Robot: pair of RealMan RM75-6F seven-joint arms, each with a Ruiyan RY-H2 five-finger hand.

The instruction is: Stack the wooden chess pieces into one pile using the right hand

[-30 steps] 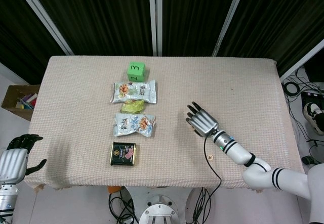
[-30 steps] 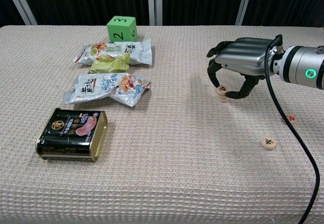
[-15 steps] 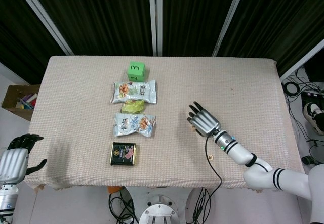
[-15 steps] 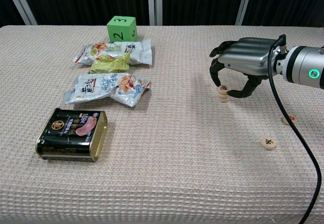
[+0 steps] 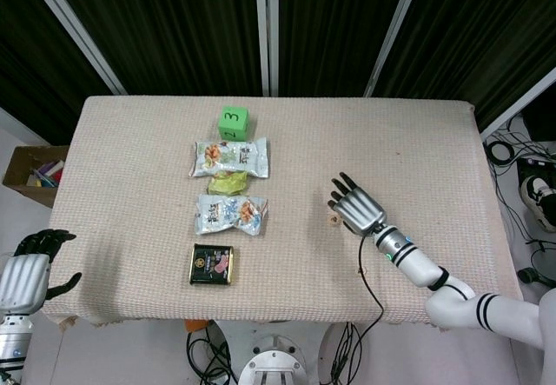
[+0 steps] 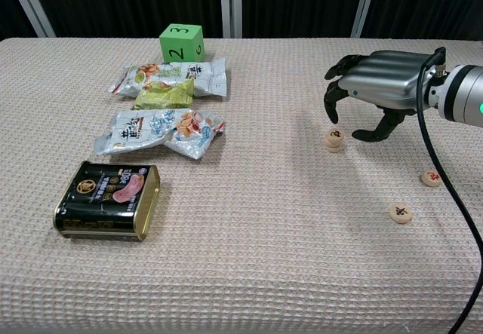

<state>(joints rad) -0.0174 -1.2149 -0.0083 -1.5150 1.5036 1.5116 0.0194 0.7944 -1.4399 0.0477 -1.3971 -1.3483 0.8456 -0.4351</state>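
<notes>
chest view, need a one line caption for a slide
Right robot hand hovers open just above a small pile of chess pieces, with two loose pieces lying apart on the table.

Right robot hand [image 6: 375, 85] hovering palm down on an outstretched arm, fingers [image 6: 332, 106] curled downward and apart, holding nothing, a black cable trailing from the wrist. Left robot hand [image 5: 30, 268] low at the worktop's near left corner, fingers loosely curled, empty.
</notes>
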